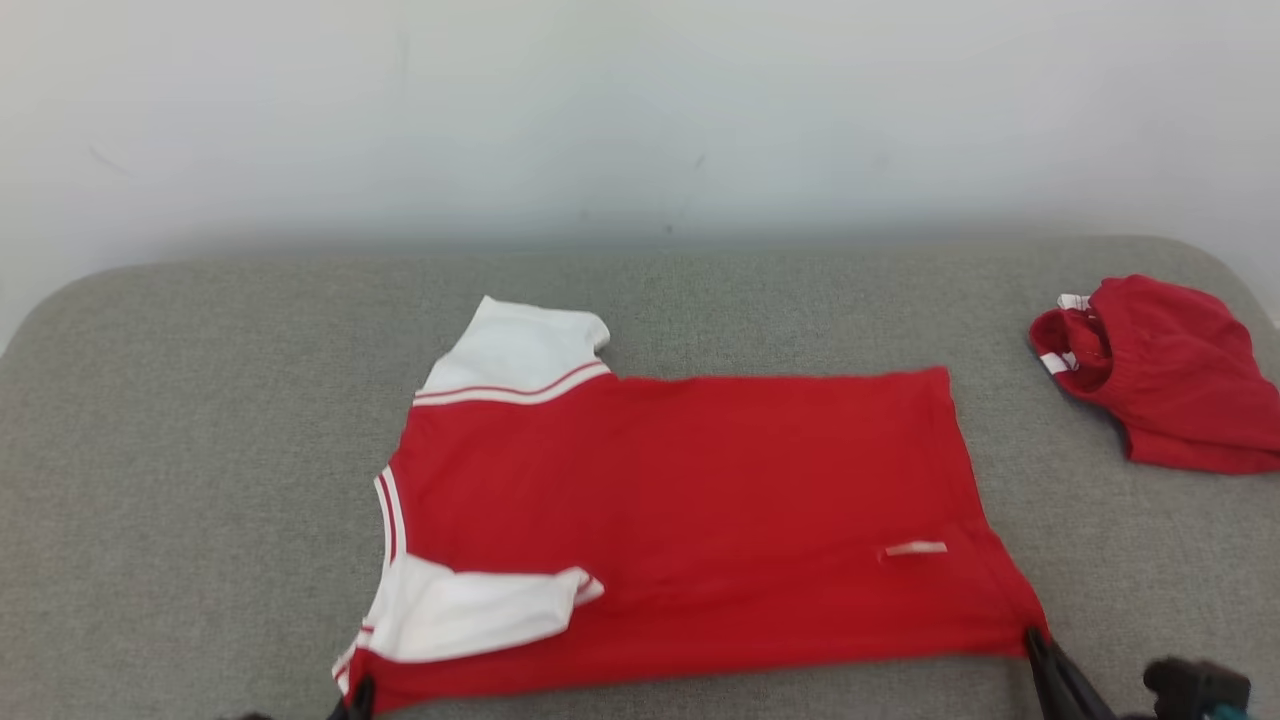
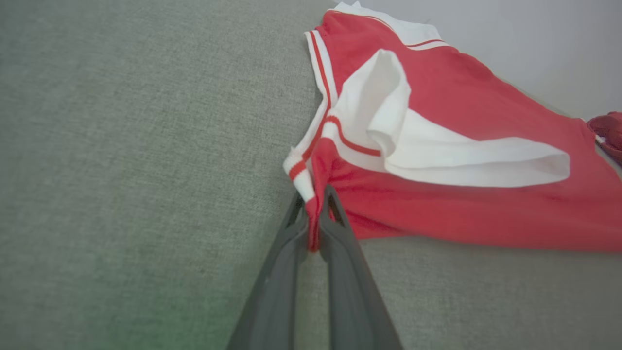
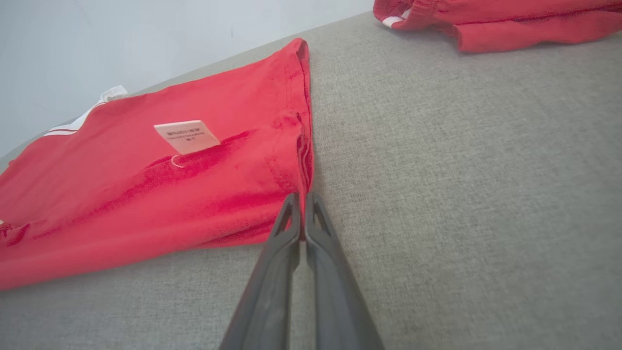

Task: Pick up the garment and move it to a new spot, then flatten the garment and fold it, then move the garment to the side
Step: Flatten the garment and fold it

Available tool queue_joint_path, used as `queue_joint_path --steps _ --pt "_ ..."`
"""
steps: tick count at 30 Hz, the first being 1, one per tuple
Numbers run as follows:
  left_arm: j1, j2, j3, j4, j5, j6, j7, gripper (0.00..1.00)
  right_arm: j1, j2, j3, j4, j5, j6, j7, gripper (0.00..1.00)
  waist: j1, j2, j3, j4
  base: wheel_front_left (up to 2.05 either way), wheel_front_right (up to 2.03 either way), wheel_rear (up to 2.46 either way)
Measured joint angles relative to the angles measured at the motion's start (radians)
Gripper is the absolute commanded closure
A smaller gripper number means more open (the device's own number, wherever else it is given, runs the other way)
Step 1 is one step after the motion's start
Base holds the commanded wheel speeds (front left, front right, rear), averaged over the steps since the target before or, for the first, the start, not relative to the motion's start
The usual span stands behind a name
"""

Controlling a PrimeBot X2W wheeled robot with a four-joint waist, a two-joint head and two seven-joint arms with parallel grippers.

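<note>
**1. Garment position.** The garment point(image 1: 690, 500) lies spread at the centre of the grey padded surface point(image 1: 200, 450). Its neck end points to 9 o'clock and its hem to 3 o'clock. The near sleeve point(image 1: 470, 610) is turned in over the red body. The far sleeve point(image 1: 520, 345) projects flat toward 11 o'clock. A small white label point(image 1: 915, 548) sits on the body near the hem, at about 4 o'clock from the garment's centre. The number is not in view.

**2. Gripper state.** The left gripper point(image 2: 315, 204) is clenched on the near corner at 7 o'clock, with red cloth and striped trim pinched between its fingers. The right gripper point(image 3: 302, 201) is clenched on the near hem corner at 5 o'clock. Both corners rest at surface level.

**3. Surroundings.** A smaller red garment point(image 1: 1170, 370) lies well apart at 2 o'clock. A pale wall point(image 1: 640, 100) closes the scene at 12 o'clock.

**4. Step in hand.** By judgement, flattening is still under way and folding has not begun. Both near corners are held to pull the garment straight toward the near side.

**5. Next move.** Pull both corners together toward 6 o'clock and keep the near edge taut between the grippers. Lay the edge down there and open both grippers. Keep both heights equal to avoid skew. Check that the turned-in sleeve lies flat.
</note>
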Motion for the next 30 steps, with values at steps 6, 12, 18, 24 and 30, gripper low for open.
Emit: queue_joint_path --steps 6,12,18,24,30 --pt "0.122 0.007 -0.005 -0.114 0.002 0.043 0.010 1.00 0.170 -0.015 -0.043 -0.123 0.028 0.000 0.066 1.00 0.0000 0.0000 -0.006 0.004 0.00 0.00 0.00" --pt "0.167 0.007 -0.006 -0.169 0.001 0.077 0.017 1.00 0.234 0.015 -0.094 -0.193 0.016 0.000 0.113 1.00 0.0000 0.0000 0.001 0.000 0.00 0.00 0.00" --pt "0.176 0.009 -0.011 -0.174 0.003 0.091 0.018 0.77 0.253 0.041 -0.131 -0.211 -0.015 0.000 0.150 1.00 0.0000 0.0000 -0.009 0.004 0.00 0.00 0.00" --pt "0.177 0.015 0.002 -0.172 0.018 0.102 0.011 0.00 0.251 0.062 -0.172 -0.232 -0.046 0.000 0.144 0.00 0.0000 0.0000 -0.026 0.009 0.00 0.00 0.00" --pt "0.187 0.022 0.079 -0.264 0.085 0.122 0.003 0.00 0.232 0.069 -0.183 -0.307 -0.115 0.000 0.080 0.00 0.0000 0.0000 -0.036 0.012 0.00 0.00 0.00"
